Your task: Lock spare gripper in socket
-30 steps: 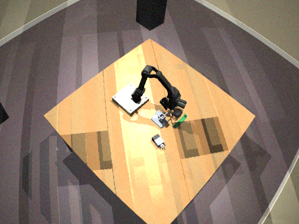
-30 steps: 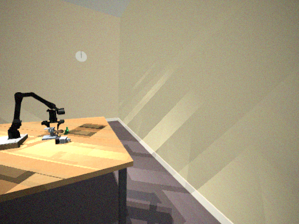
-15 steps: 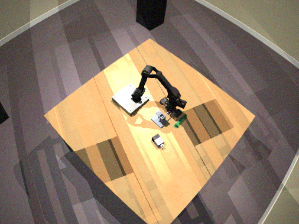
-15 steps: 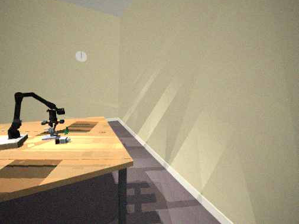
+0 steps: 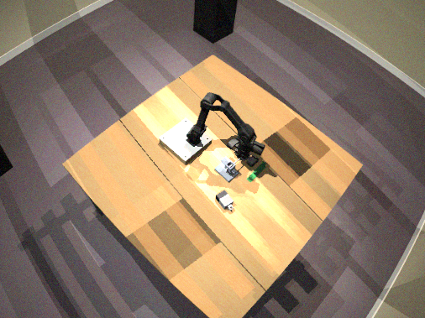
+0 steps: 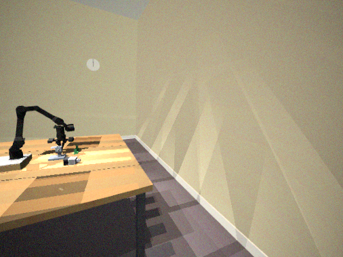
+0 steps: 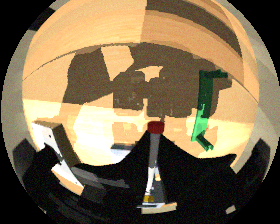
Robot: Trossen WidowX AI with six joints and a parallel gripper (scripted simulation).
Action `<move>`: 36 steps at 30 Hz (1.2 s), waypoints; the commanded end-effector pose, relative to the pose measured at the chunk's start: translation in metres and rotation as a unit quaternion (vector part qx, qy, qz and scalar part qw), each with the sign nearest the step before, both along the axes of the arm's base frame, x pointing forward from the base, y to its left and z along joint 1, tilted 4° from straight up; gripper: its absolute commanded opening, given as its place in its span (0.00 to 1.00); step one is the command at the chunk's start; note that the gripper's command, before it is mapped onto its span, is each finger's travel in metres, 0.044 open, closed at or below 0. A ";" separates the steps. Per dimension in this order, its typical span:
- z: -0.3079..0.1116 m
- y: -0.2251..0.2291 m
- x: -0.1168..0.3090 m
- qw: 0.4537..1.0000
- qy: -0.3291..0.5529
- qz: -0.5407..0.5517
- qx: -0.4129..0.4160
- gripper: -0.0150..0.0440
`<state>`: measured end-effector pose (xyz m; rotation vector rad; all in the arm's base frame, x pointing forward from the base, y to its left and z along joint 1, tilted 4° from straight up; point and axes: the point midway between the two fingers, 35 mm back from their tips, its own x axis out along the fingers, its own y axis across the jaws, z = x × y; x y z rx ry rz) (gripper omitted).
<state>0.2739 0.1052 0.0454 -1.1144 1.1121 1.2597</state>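
My gripper (image 5: 240,159) (image 6: 62,145) (image 7: 150,133) points down beside the mount, with its fingers shut on the lock pin (image 7: 154,152). The pin's red end sticks out past the fingertips in the wrist view, and its grey shaft runs back toward the socket. How deep it sits in the socket cannot be told. The grey mount (image 5: 222,171) (image 6: 54,158) stands on the table with its raised socket (image 5: 229,164) (image 6: 58,149). The spare gripper (image 5: 225,200) (image 6: 72,161), a pale block with a dark end, lies apart from the mount; I cannot make it out in the wrist view.
A green bracket-like piece (image 5: 257,172) (image 6: 76,150) (image 7: 202,107) lies near the gripper, on the pin's outer side. The arm's white base plate (image 5: 178,146) (image 6: 10,162) (image 7: 45,131) is behind the mount. Shadows cover part of the wooden table (image 5: 168,195) (image 6: 112,178).
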 end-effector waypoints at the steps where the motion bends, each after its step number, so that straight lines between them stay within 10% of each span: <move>1: 0.004 0.003 0.000 1.000 -0.002 0.001 0.030 0.25; 36: 0.012 0.029 0.002 0.999 -0.002 0.002 0.053 0.25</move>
